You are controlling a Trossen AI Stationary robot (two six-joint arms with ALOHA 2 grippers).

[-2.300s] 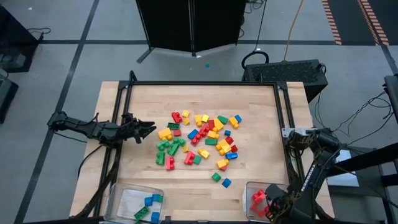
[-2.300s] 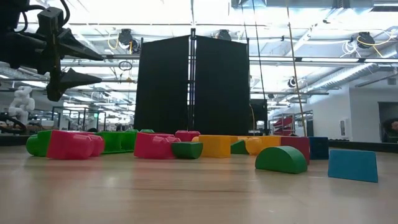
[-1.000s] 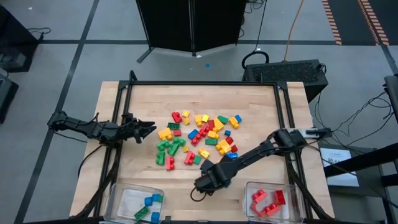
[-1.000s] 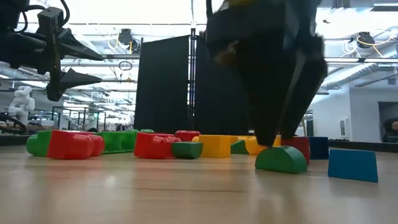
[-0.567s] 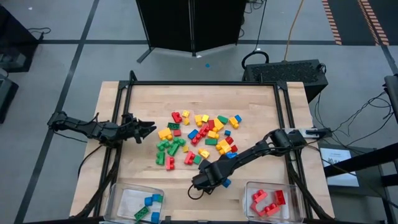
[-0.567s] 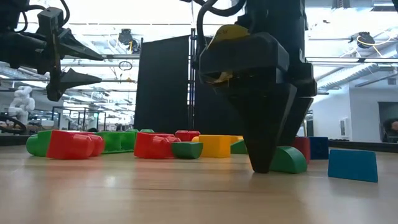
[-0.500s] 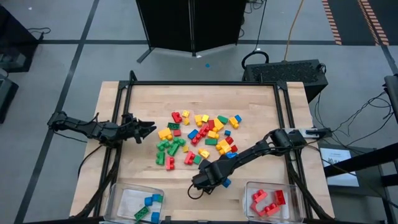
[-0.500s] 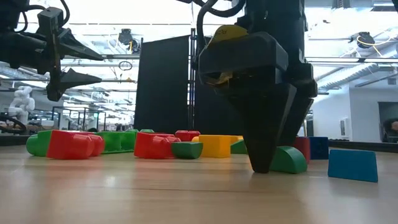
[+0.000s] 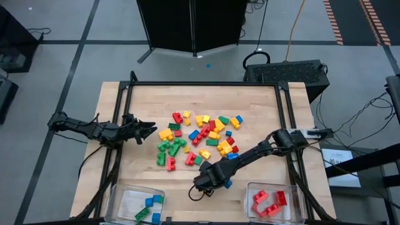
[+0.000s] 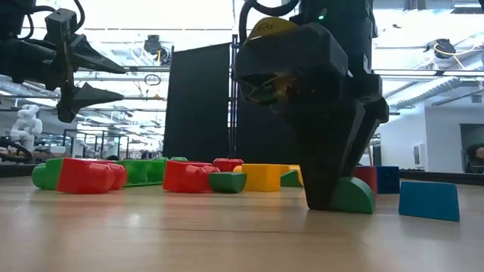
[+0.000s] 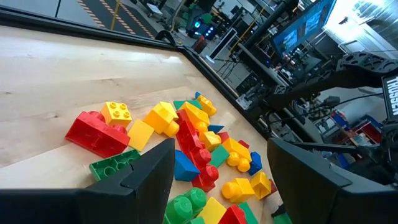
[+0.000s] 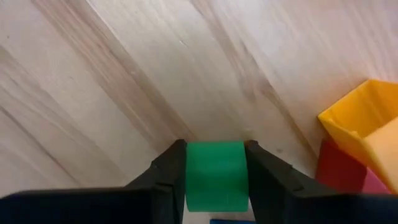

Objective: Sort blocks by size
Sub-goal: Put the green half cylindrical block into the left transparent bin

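A pile of red, yellow, green and blue blocks lies on the middle of the wooden table. One small green block with a rounded top sits apart, nearer the front edge. My right gripper points straight down and is shut on it. A blue block lies just to the right of that gripper. My left gripper hovers open above the table's left side, level, facing the pile, with nothing between its fingers. My right gripper pinches the green block by two opposite sides between its two fingers. The fingers come from above and point down. The block sits flat on the table, and part of it shows beside the finger in the low view.
A clear bin at the near left holds blue and green blocks. A clear bin at the near right holds red blocks. A yellow block and a red one lie close beside the right gripper. A black frame runs along the table's edges.
My right gripper has come down to the table over the lone green block, and its fingers now stand against the block's sides. The block has stayed where it was on the table.
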